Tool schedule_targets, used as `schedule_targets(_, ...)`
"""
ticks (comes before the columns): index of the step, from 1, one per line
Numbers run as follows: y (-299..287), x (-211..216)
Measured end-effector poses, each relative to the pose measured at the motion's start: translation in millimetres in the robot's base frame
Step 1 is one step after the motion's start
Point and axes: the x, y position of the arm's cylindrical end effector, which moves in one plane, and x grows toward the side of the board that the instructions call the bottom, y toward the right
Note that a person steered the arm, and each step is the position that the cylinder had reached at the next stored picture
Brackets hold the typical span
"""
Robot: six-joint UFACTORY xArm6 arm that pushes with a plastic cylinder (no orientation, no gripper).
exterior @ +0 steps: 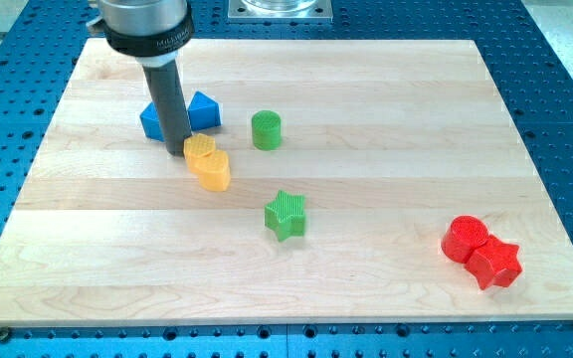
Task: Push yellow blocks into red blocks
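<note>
A: Where are the yellow blocks?

B: Two touch, left of the board's middle: a yellow hexagon block (200, 148) and a yellow heart block (212, 170). My tip (176, 150) rests against the hexagon's left side; there are no jaws, only a rod.

A: And the red ones?

B: A red round block (464, 239) and red star block (495, 264) touch near the wooden board's (386, 119) bottom-right corner, well apart from the yellow ones.

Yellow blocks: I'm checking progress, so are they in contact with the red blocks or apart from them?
Apart. The yellow blocks sit beside my tip, upper left; the red blocks lie lower right.
</note>
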Motion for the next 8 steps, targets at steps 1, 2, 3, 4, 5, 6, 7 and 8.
schedule_targets(1,61,8)
schedule_targets(2,-3,15)
schedule_targets(3,-2,61)
schedule_targets(4,51,66)
schedule_targets(5,78,57)
schedule_targets(6,117,66)
schedule_targets(7,173,86)
schedule_targets(8,264,88)
